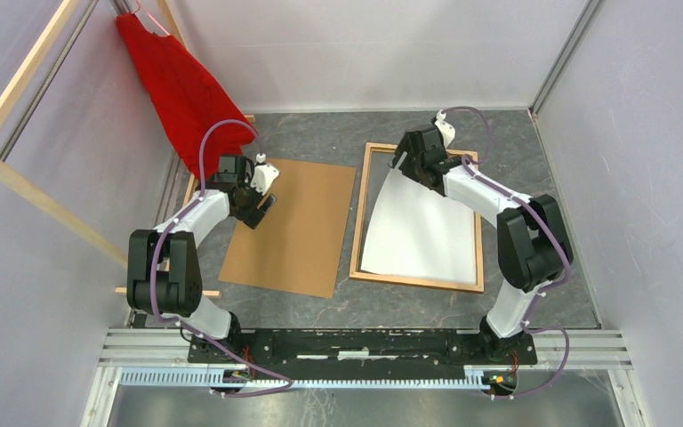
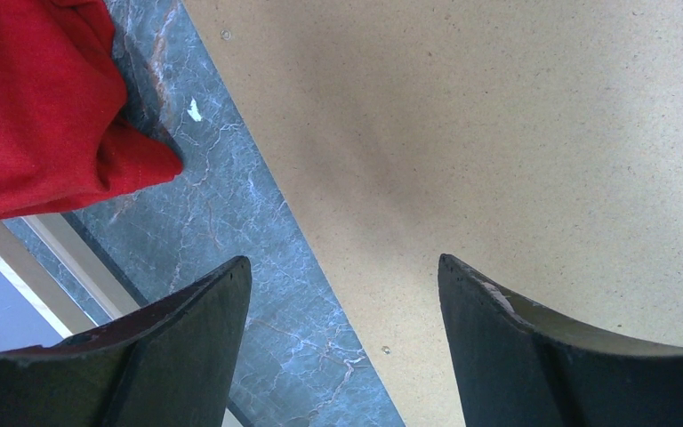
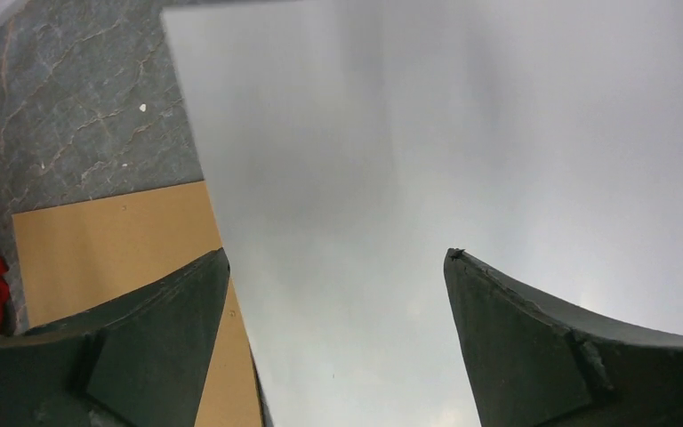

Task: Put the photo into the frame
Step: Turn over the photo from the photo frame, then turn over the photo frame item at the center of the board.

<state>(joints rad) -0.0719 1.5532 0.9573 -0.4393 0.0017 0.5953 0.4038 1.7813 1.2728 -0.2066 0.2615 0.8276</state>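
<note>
The orange-brown wooden frame [image 1: 357,222] lies flat on the right of the table. A large white sheet [image 1: 422,227] lies inside it, blank side up and curving at its far end. I take it for the photo, with its printed side hidden. It fills the right wrist view [image 3: 409,133]. My right gripper [image 1: 406,160] hovers over the sheet's far left corner, open and empty [image 3: 338,258]. My left gripper [image 1: 262,206] is open and empty [image 2: 344,267] over the left edge of the brown backing board.
The brown backing board [image 1: 293,227] lies left of the frame and shows in both wrist views [image 2: 498,133] [image 3: 116,240]. A red cloth [image 1: 173,80] hangs at the back left [image 2: 44,107]. A pale wooden slat rack [image 1: 18,89] stands along the left wall.
</note>
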